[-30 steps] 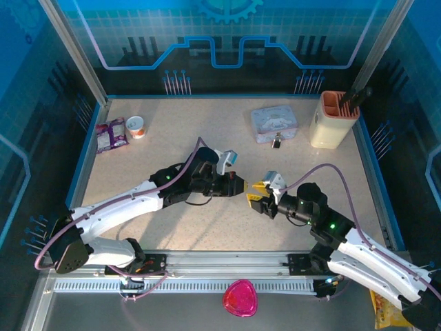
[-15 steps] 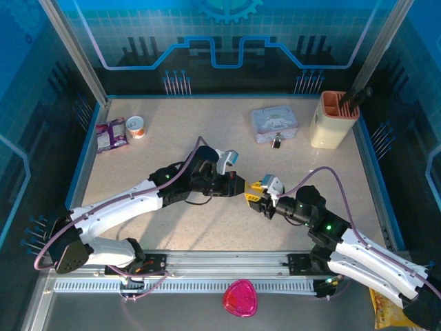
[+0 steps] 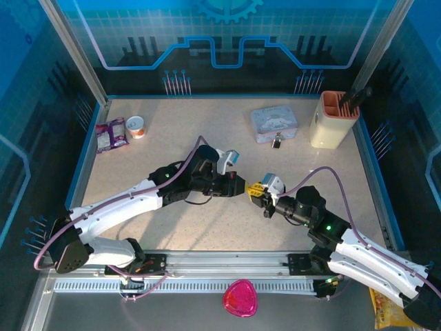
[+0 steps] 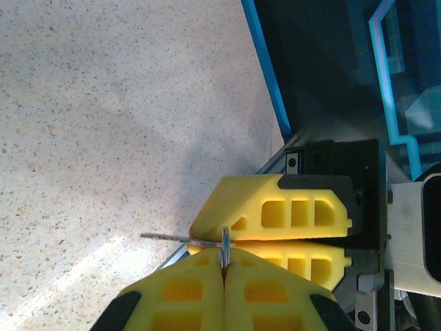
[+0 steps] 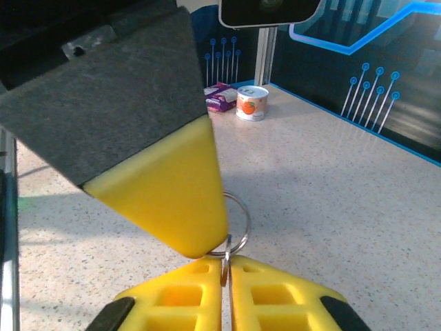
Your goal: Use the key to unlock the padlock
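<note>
Standing tip to tip near the table's middle, left gripper [image 3: 242, 186] and right gripper [image 3: 258, 192], the left pinching the key ring [image 4: 224, 241] and the right closing on the key itself, the key [image 4: 169, 237] jutting out sideways, padlock [image 3: 275, 143] well apart at the back, just in front of the pale tin [image 3: 273, 121].

No lettering is legible anywhere, not even on the small can [image 5: 252, 103].

Setting: a robot lab test cell. Speckled tabletop [image 3: 165, 138] boxed in by aluminium frame posts [image 3: 72, 52] and blue circuit-print panels [image 3: 227, 27]. My arms [image 3: 117, 207] bolt to a slotted aluminium rail [image 3: 193, 284] at the near edge. Staged props sit scattered: tin [image 3: 273, 123], pen holder [image 3: 332, 124].
</note>
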`<state>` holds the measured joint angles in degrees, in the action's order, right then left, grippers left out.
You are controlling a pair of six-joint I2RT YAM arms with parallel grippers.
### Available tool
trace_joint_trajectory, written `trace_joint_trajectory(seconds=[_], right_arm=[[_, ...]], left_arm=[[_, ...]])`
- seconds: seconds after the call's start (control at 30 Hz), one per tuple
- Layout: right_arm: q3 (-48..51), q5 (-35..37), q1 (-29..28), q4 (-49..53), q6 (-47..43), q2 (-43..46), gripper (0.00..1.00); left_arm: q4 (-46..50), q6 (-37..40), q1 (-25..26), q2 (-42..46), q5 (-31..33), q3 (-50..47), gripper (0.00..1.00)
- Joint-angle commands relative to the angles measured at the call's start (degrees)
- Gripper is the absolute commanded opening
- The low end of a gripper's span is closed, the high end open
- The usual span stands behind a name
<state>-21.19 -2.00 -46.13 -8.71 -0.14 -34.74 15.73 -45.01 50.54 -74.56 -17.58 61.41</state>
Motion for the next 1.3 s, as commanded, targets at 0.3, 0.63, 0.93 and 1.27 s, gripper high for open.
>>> trace_joint_trajectory(seconds=[0.3, 0.63, 0.93, 1.27], right_arm=[[-2.4, 1.1, -0.5, 1.6, 8.9, -3.3, 0.00], [-2.0, 1.7, -0.5, 5.4, 27.8, -8.4, 0.00], [10.0, 7.5, 2.6, -16.4, 50.0, -0.4, 0.00], [13.7, 15.5, 1.6, -35.5, 57.2, -2.9, 0.00]], left_arm=[[5.9, 6.2, -0.3, -0.8, 1.4, 5.6, 0.11], [9.6, 12.0, -5.4, -6.7, 4.4, 12.1, 0.52], [-11.2, 9.1, -6.9, 4.2, 6.4, -7.4, 0.59], [-42.0, -2.4, -8.0, 8.7, 2.6, -26.2, 0.54]])
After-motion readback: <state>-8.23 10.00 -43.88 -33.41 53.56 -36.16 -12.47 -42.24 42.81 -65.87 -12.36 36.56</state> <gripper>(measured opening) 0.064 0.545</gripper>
